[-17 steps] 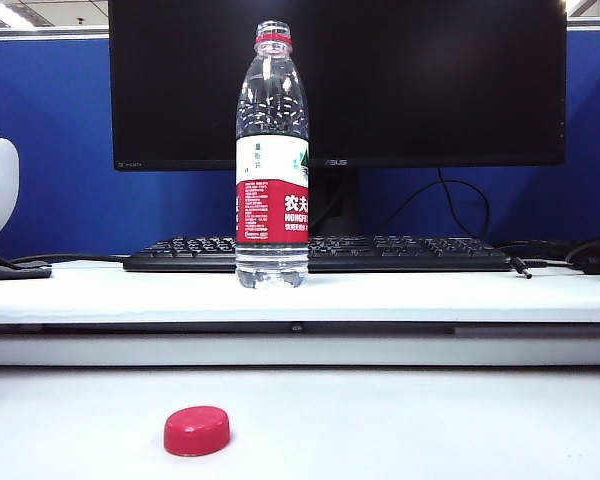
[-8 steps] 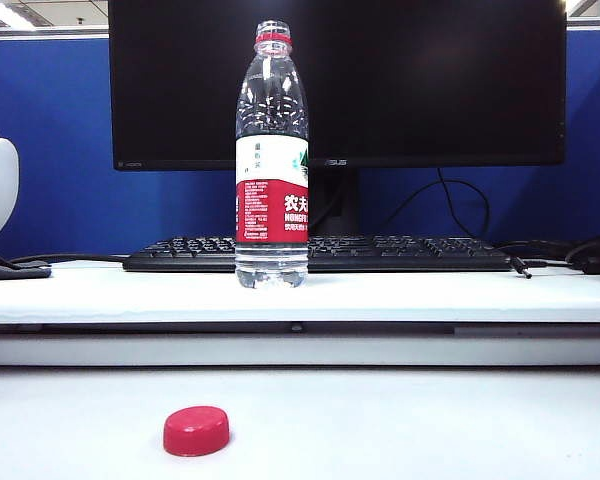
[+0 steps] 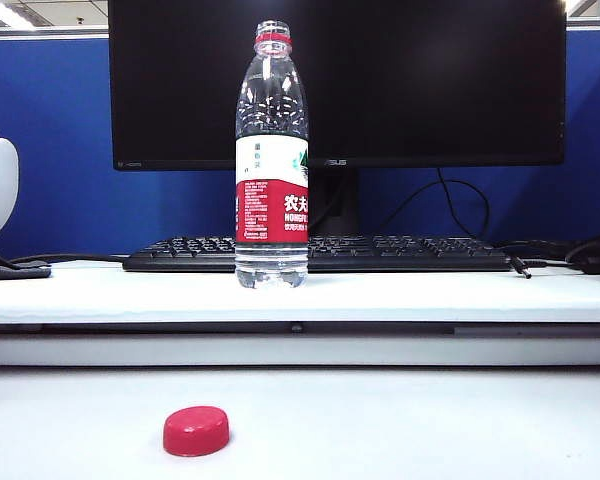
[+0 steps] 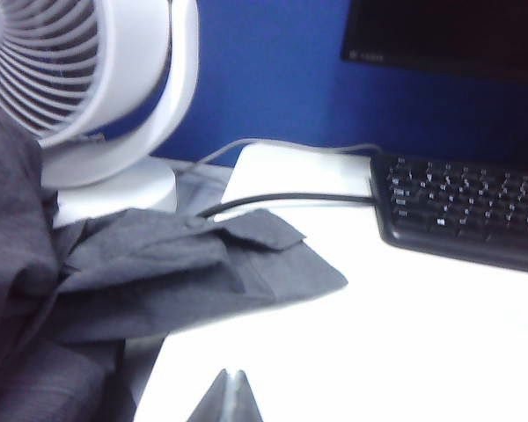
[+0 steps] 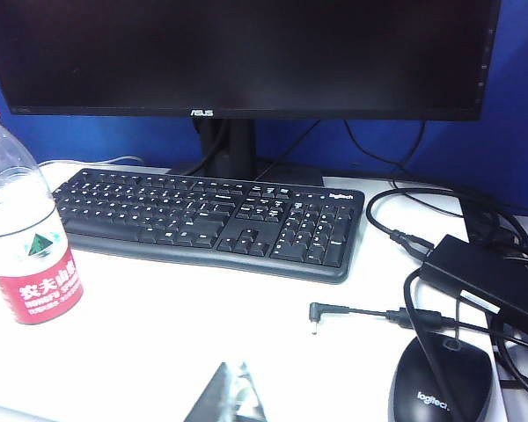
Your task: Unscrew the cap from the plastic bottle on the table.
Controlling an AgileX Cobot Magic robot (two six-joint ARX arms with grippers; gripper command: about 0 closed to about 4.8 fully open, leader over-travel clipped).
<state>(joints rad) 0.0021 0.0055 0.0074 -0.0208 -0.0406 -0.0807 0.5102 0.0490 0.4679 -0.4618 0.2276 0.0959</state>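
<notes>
Since the cap (image 3: pixel 196 431) lies by itself on the lower, near part of the surface (image 3: pixel 430 420), well apart from the bottle (image 3: pixel 271 160), I judge the unscrewing done. The bottle stands upright on the raised ledge just in front of the keyboard (image 3: pixel 380 253) and the dark monitor (image 3: pixel 430 80), its neck bare above the thin red ring. Neither arm shows in the exterior view, so both are clear of the work. My left claw (image 4: pixel 225 397) appears only as a dark tip at the edge of its wrist view, jaws pressed together on nothing, pointed toward a white fan (image 4: pixel 79 79) and a grey cloth (image 4: pixel 158 272) at the far side of the ledge. My right claw (image 5: pixel 228 394) is likewise closed and empty, looking over the keyboard with the bottle off to one side and a mouse (image 5: pixel 440 396) and cables nearby. Both tips are blurred, so I read that closure partly from how narrow they look. Nothing seems left except, perhaps, parking the arms.
</notes>
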